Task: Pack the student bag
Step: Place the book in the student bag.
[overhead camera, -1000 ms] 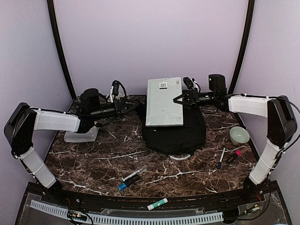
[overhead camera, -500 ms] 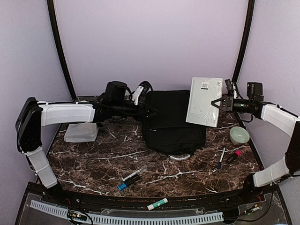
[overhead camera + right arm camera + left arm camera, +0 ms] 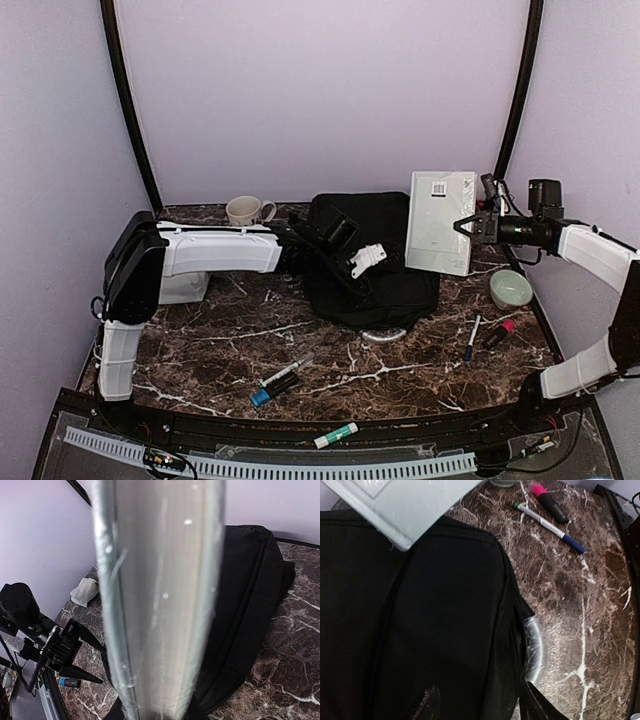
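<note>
The left wrist view shows the left gripper [image 3: 481,701], jaws apart, over the student bag [image 3: 445,620]. The right gripper [image 3: 464,225] clamps a white book [image 3: 440,222], which blocks its own camera.

I find the student bag [image 3: 385,285] hemmed on two sides. My left arm [image 3: 220,250] lies across the rear left, with the left gripper [image 3: 479,700] spread just above the bag's top. The white book [image 3: 441,222], pinched on edge by the right gripper [image 3: 468,224], hangs over its far right corner. A bowl [image 3: 511,288], pen [image 3: 472,338] and pink highlighter [image 3: 500,333] crowd the right. Bare marble table [image 3: 200,340] in front offers passage, bounded by markers [image 3: 285,378].
</note>
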You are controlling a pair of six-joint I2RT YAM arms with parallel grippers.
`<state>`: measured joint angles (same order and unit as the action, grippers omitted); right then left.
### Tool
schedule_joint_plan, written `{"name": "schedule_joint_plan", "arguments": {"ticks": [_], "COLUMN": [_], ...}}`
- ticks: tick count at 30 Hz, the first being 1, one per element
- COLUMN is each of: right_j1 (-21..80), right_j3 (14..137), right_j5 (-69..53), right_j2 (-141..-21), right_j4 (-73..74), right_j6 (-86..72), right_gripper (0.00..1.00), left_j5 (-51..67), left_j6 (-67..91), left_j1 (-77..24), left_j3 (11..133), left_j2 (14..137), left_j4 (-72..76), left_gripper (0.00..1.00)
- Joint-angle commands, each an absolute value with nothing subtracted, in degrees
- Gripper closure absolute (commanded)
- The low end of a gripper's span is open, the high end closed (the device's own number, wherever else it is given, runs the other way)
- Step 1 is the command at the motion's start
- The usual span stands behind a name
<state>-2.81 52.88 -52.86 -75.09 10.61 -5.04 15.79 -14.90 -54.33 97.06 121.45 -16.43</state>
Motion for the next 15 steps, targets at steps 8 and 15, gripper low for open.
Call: {"name": "schedule_joint_plan", "arguments": {"ticks": [8,15], "right_j1": [-3.2,-3.2], "right_j3": [53.0,53.0], "right_j5": [-56.7,-56.9], "right_j2": [-73.1,-73.4], "right_j4": [3.8,4.0], "right_j6": [-4.3,-4.2], "right_gripper": [1.00,1.00], "left_j5": [10.6,8.9], "left_j6": [-22.6,-24.1], "left_j1": [-56.2,-56.5], "left_j3": [100.3,100.7], "left_j2": [125.5,127.9], "left_j4": [-21.5,-20.3], "left_gripper": [0.44,0.43]}}
